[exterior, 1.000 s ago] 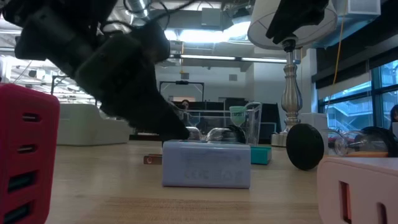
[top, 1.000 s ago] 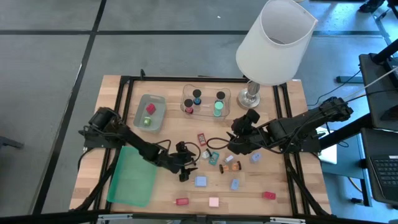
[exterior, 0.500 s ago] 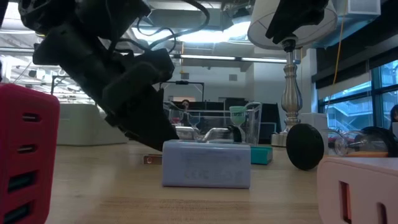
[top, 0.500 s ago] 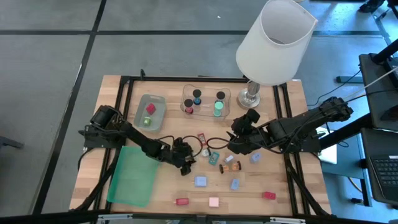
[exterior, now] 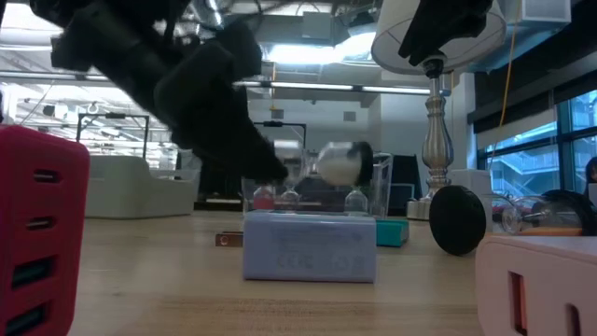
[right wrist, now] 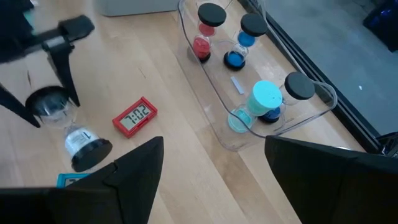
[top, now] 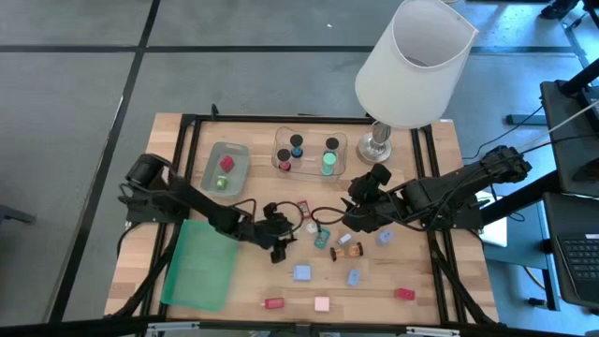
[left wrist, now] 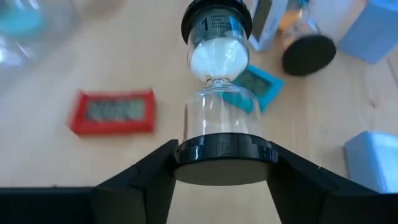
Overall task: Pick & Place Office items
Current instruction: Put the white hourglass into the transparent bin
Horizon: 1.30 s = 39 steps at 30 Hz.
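A sand timer (left wrist: 217, 93) with black end caps and white sand is held clear of the table by my left gripper (left wrist: 221, 163), which is shut on it. In the high view that gripper (top: 279, 236) is left of the table's middle. In the low view the timer (exterior: 340, 164) hangs above a blue block (exterior: 310, 245). My right gripper (top: 352, 219) hovers open right of the middle, its fingers spread wide (right wrist: 211, 186), touching nothing. Small red, pink and blue blocks (top: 301, 273) lie flat on the wood. My left gripper pinches the timer's near black end cap (left wrist: 221, 168) between its two fingers, one on each side of the cap's rim. The fingers slant down from the table's left side, and the timer sticks out ahead along them. It hangs tilted, its "1" cap (left wrist: 216, 22) farthest out, clear of the table.
A clear tray (top: 309, 150) holding several sand timers stands at the back, and a smaller tray (top: 225, 168) lies left of it. A green lid (top: 199, 267) lies near left. The lamp (top: 412, 65) stands back right. A red digital clock (right wrist: 132, 116) lies near the held timer.
My left gripper has taken hold of the sand timer, which lay on the table beside the blue block, and has risen with it and drawn back a little toward the far edge. The timer is now lifted clear. My right arm has kept still.
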Each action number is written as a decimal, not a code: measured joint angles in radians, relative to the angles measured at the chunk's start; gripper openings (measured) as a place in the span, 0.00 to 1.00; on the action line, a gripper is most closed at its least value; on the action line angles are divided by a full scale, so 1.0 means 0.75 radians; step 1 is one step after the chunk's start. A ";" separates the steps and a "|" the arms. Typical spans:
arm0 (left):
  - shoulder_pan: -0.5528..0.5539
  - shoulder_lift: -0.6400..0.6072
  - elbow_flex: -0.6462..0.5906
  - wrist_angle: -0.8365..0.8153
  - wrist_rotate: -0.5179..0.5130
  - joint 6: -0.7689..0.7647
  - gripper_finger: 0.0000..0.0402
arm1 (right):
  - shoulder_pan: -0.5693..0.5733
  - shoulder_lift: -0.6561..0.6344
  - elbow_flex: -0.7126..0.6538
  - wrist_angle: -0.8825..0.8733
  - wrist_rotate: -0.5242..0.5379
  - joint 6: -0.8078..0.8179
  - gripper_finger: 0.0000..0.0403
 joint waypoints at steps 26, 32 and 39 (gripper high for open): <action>0.647 -0.455 0.286 -0.719 -0.138 0.578 0.53 | -0.004 0.001 0.000 -0.007 0.039 -0.037 0.70; 0.812 -0.330 0.588 -1.138 0.152 0.412 0.53 | -0.006 0.001 0.000 -0.007 0.077 -0.082 0.70; 0.856 -0.074 0.938 -1.546 0.341 0.400 0.53 | -0.046 0.001 0.000 -0.007 0.104 -0.107 0.70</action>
